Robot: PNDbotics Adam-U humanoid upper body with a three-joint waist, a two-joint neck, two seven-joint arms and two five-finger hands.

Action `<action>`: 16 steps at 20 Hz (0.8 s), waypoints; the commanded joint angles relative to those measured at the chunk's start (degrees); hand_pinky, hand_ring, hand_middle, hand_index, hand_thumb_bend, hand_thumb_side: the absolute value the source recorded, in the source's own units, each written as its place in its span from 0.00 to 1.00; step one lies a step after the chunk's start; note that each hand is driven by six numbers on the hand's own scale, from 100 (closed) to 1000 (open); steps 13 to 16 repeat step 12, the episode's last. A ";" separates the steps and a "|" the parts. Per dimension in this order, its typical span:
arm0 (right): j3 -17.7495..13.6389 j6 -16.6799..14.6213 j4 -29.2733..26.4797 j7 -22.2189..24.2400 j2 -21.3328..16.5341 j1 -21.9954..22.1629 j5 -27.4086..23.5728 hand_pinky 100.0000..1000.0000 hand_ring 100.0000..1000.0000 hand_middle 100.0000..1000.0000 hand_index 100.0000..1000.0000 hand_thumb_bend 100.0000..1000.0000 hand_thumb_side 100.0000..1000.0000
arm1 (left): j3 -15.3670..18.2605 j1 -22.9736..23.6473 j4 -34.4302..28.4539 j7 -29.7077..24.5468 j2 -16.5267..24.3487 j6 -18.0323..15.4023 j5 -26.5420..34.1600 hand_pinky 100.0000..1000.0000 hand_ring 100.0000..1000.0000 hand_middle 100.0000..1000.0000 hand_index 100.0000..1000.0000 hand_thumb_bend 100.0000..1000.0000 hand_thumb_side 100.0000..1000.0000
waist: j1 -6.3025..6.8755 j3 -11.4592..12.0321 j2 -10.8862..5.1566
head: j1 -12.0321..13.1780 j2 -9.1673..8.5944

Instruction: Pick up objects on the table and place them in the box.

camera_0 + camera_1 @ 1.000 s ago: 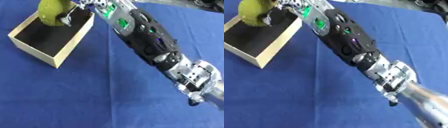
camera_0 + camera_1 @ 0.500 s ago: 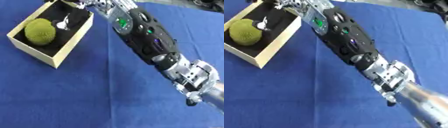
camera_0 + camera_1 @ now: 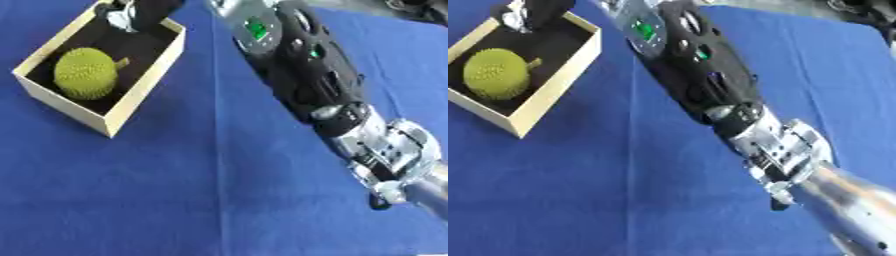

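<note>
the shallow rectangular box of pale wood with a black lining [image 3: 144, 85] sits toward the upper left of the blue cloth-covered table [image 3: 175, 200], turned askew so one corner points down toward the robot. inside it, toward its lower left end, lies the round, bumpy yellow-green fruit with a short stub of stem [image 3: 86, 73]; it rests on the black floor just beside the near-left wall, with the stem pointing toward the box's right wall. the rest of the box floor, from the fruit up to the far corner, shows black and open. the robot's right hand [image 3: 131, 12] is above the box's far corner, apart from the fruit, with nothing in its grasp; only dark fingers and a silvery part show at the top edge of both views, and whether they are spread or curled cannot be told. the right arm, black with a green lit patch and a silver wrist-like joint [image 3: 785, 150], runs from that corner diagonally down and to the right of the box, crossing well clear of the box's right wall. below the box and to the left of the arm, the blue cloth lies flat and unbroken out to the picture edges.
</note>
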 commanded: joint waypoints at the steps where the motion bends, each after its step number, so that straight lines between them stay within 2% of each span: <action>1: -5.05 1.98 -5.51 -2.94 -5.08 -0.28 -2.99 0.75 0.75 0.71 0.90 0.00 0.23 | 0.97 0.35 -0.82 0.76 1.93 -0.05 -0.49 0.75 0.54 0.57 0.58 0.35 0.17 | 0.88 -0.65 -1.71 | 1.32 0.36; 4: -8.99 4.25 -9.67 -5.50 -9.18 3.28 -5.55 0.74 0.75 0.71 0.87 0.00 0.26 | 1.49 1.22 -0.82 1.29 2.09 0.19 -0.99 0.75 0.54 0.57 0.58 0.35 0.17 | 0.91 -1.86 -2.02 | 2.78 0.32; 9: -14.22 5.02 -17.02 -10.02 -16.53 10.55 -10.08 0.76 0.73 0.69 0.83 0.00 0.33 | 2.07 1.72 -0.82 2.27 1.99 0.42 -1.66 0.75 0.54 0.57 0.58 0.35 0.17 | 1.11 -2.73 -1.78 | 4.27 -0.20; 12: -17.06 6.70 -21.37 -12.70 -20.88 14.89 -12.75 0.76 0.73 0.68 0.82 0.00 0.37 | 2.39 1.92 -0.82 2.74 1.78 0.51 -1.97 0.75 0.54 0.57 0.58 0.35 0.17 | 1.37 -3.44 -1.49 | 5.48 -0.56; 16: -17.06 6.70 -21.37 -12.70 -20.88 14.89 -12.75 0.76 0.73 0.68 0.82 0.00 0.37 | 2.39 1.92 -0.82 2.74 1.78 0.51 -1.97 0.75 0.54 0.57 0.58 0.35 0.17 | 1.37 -3.44 -1.49 | 5.48 -0.56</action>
